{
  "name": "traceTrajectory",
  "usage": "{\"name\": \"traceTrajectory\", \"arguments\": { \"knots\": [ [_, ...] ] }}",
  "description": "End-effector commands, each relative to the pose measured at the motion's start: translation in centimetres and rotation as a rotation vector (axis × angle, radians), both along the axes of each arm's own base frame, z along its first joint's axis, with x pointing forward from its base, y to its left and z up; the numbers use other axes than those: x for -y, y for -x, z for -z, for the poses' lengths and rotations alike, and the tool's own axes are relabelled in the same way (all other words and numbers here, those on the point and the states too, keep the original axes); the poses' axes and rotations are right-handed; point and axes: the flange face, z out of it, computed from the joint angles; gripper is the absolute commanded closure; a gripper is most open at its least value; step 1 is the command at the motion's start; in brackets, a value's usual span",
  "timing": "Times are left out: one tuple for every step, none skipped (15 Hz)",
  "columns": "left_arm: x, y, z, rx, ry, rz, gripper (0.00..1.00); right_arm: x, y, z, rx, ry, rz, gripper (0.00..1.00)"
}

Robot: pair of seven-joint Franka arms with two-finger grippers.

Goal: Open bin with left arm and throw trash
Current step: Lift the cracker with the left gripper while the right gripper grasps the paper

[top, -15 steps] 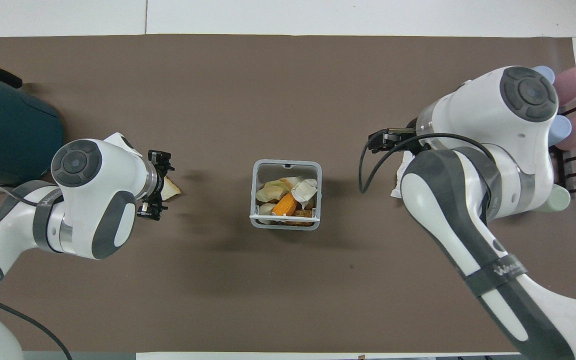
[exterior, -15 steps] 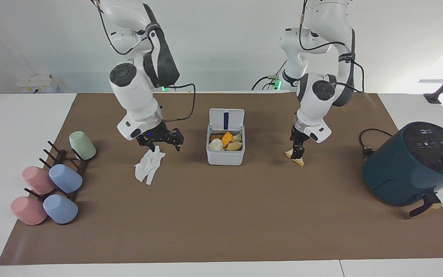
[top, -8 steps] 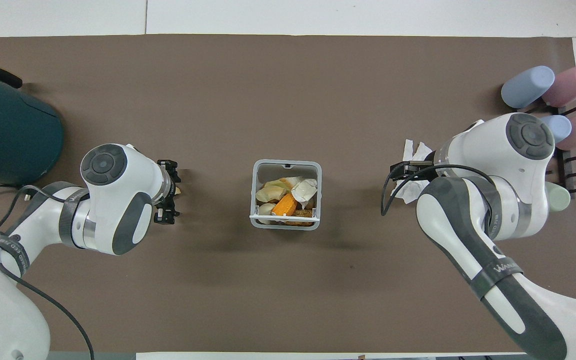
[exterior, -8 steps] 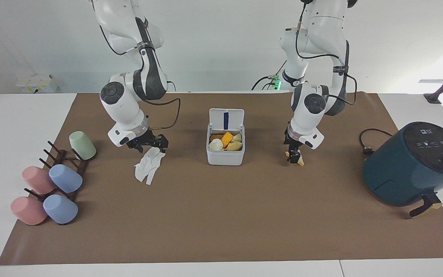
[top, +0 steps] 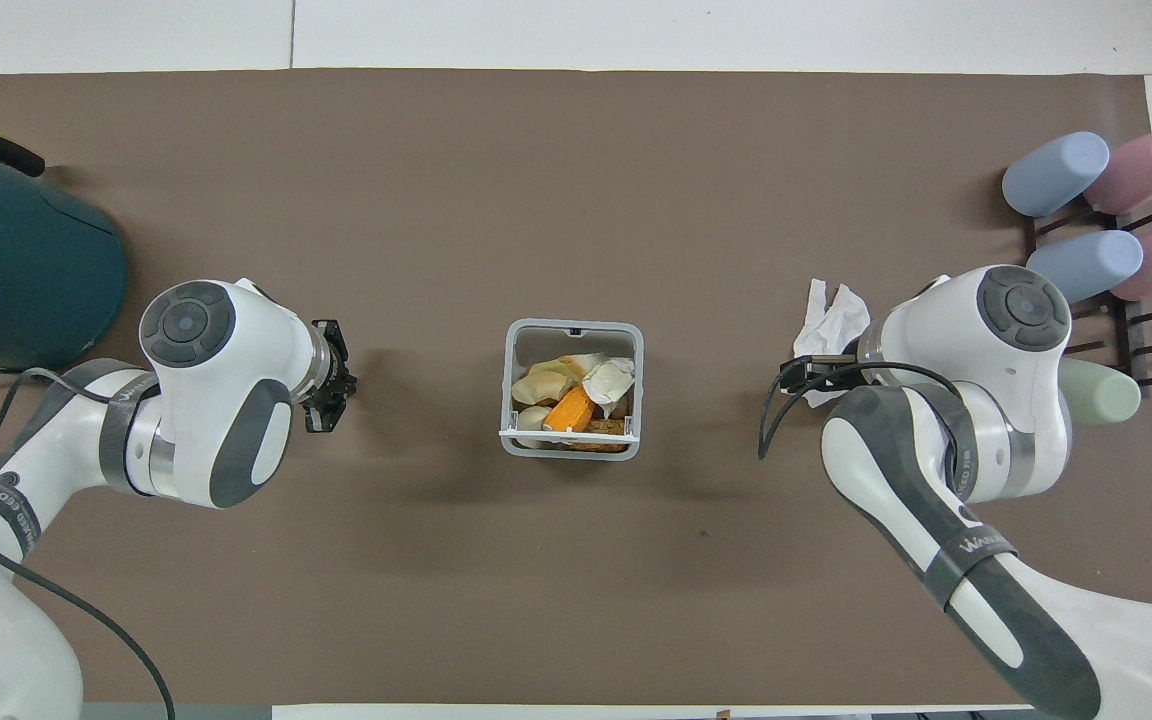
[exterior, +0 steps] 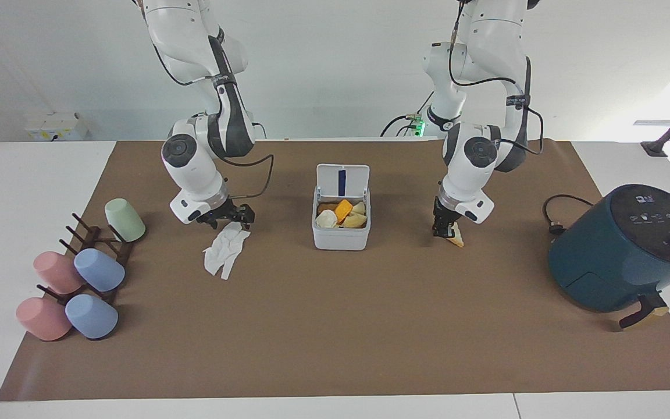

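Observation:
The white-grey bin (exterior: 341, 237) stands mid-table with its lid (exterior: 342, 177) upright and open, and several scraps lie inside; it also shows in the overhead view (top: 573, 327). My left gripper (exterior: 444, 228) is low at the mat beside the bin, toward the left arm's end, shut on the tan bread wedge (exterior: 456, 238). In the overhead view the left gripper (top: 328, 372) hides the wedge. My right gripper (exterior: 224, 219) is open just above the crumpled white tissue (exterior: 225, 250) (top: 829, 318), which lies on the mat toward the right arm's end.
A dark teal air fryer (exterior: 626, 247) with its cable stands at the left arm's end (top: 16, 270). A dark rack with several pastel cups (exterior: 88, 270) sits at the right arm's end (top: 1086, 262). A brown mat (exterior: 335, 326) covers the table.
The right arm drew back toward the robots and both arms lowered. The left gripper's fingers narrowed around the bread wedge. The right gripper stays open over the tissue, which has not moved.

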Motion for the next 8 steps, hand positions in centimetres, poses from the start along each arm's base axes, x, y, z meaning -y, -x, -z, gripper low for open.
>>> {"name": "traceTrajectory", "arguments": {
  "knots": [
    [-0.2, 0.1, -1.9, 0.006, -0.011, 0.04, 1.0, 0.5, 0.3, 1.0, 0.012, 0.009, -0.012, 0.02],
    [0.2, 0.2, -3.1, 0.014, -0.009, 0.062, 1.0, 0.5, 0.3, 1.1, 0.014, 0.009, -0.013, 0.1],
    [0.5, 0.3, -4.7, 0.019, -0.007, 0.1, 1.0, 0.6, 0.2, 1.0, 0.022, 0.008, -0.019, 0.22],
    [0.9, 0.4, -6.6, 0.025, -0.005, 0.139, 1.0, 0.5, 0.2, 1.1, 0.02, 0.008, -0.025, 0.32],
    [1.6, 0.5, -8.1, 0.028, -0.003, 0.173, 1.0, 0.6, 0.2, 1.1, 0.018, 0.008, -0.025, 0.41],
    [3.5, 0.7, -9.4, 0.035, -0.002, 0.215, 1.0, 0.6, 0.3, 1.3, 0.015, 0.008, -0.025, 0.46],
    [5.5, 0.8, -11.0, 0.049, 0.004, 0.253, 1.0, 0.5, 0.3, 1.4, 0.013, 0.009, -0.025, 0.53],
    [7.2, 0.8, -12.5, 0.071, 0.02, 0.274, 1.0, 0.5, 0.3, 1.5, 0.009, 0.009, -0.025, 0.63]
  ]
}}
